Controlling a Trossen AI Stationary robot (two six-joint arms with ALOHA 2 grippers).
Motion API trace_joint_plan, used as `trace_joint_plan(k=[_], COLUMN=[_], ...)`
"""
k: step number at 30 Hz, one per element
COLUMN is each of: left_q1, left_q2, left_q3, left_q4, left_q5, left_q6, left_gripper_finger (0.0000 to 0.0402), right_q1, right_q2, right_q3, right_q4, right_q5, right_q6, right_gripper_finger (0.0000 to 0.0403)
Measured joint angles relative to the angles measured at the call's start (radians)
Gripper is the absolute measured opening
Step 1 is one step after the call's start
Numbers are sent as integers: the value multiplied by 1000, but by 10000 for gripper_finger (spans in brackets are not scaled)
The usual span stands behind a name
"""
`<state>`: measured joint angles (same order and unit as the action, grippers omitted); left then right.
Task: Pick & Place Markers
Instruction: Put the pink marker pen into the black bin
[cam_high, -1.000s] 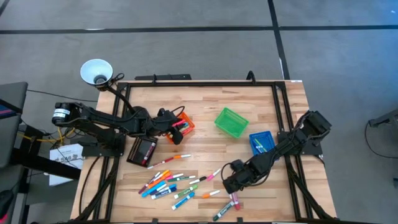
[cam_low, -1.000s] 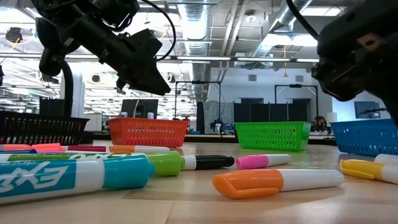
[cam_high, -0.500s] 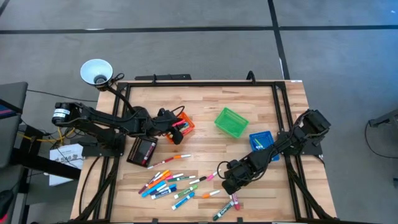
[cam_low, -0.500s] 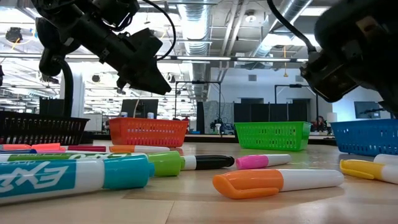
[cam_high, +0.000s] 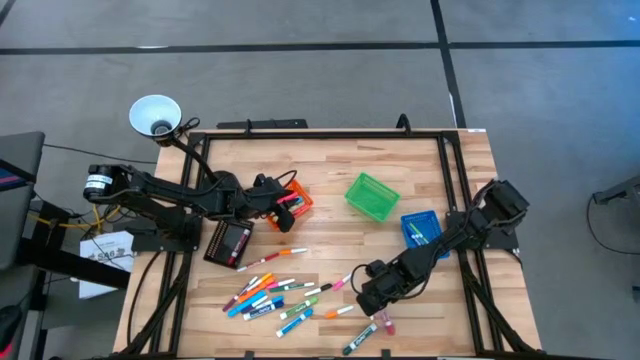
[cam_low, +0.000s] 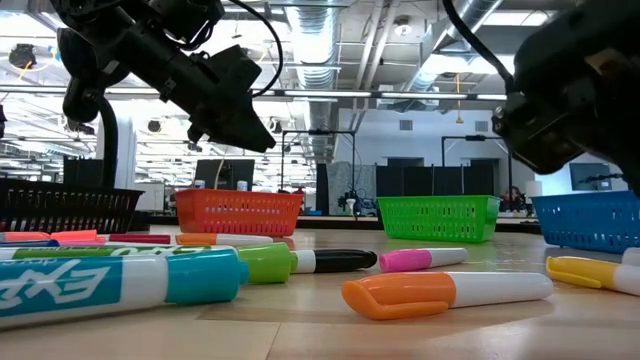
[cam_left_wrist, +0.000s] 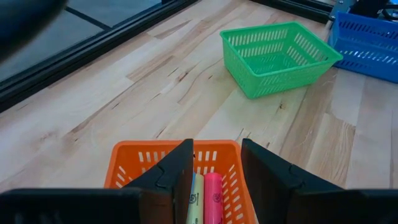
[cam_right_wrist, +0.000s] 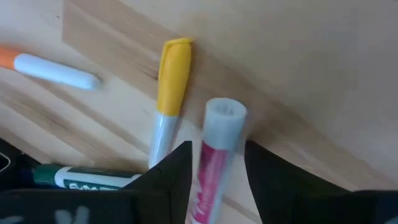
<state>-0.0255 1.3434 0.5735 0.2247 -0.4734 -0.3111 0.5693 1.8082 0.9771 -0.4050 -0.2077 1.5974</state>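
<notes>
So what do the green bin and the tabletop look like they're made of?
Green bin: seemingly molded plastic, slightly glossy, with slotted lattice walls and a uniform bright colour. Tabletop: looks like jointed wooden planks, butcher-block style, with visible grain and seams and a smooth satin finish.

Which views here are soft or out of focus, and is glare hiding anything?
Low view: the nearest markers are soft and the right arm is a dark blur; ceiling lights are bright but hide nothing. Right wrist view: the pink marker and yellow marker are blurred. High and left wrist views: even, sharp.
</notes>
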Motion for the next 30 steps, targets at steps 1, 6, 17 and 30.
trace_joint_plan(k=[1,6,17,30], left_q1=[0,0,0,-76], left_q2=[0,0,0,0], left_q3=[0,0,0,0], left_q4=[1,1,1,161], left_q5=[0,0,0,183], left_q6=[0,0,0,123], left_gripper_finger=[131,131,131,131], right_q1=[0,-2,-7,-73], right_q2=[5,6,6,-71], right_q3=[0,5,-1,244], right_q4=[-1,-63,-107,-446], right_q5=[-2,30,82,425], right_q6=[2,-1,-111,-415], right_gripper_finger=[135,133,63,67])
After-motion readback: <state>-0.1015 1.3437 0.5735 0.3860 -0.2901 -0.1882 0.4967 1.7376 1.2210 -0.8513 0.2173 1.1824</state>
